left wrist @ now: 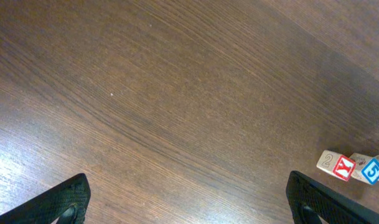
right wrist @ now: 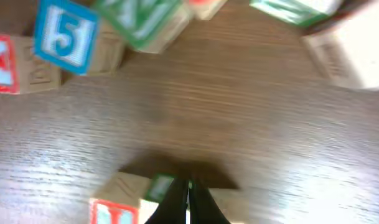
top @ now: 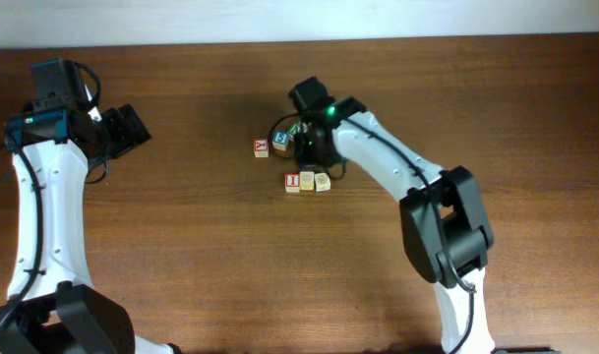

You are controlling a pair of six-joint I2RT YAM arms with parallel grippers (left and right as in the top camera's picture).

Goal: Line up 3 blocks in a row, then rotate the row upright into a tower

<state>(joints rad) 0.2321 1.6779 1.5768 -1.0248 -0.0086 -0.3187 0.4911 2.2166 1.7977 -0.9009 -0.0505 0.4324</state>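
Wood table (top: pixel 201 246): L pincer (left wrist: pixel 189 205) wide open, empty; R pincer (right wrist: pixel 188 199) closed, empty, over blocks (top: pixel 307 181).

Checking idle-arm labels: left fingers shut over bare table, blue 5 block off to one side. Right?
No: the left wrist view shows the left fingers open, wide apart. Rest holds: bare table below, 5 block off to the side.

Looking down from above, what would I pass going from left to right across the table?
left gripper, cube with a red-and-white face, blue 5 cube, red I cube, tan cube, second tan cube, right arm's dark joint.
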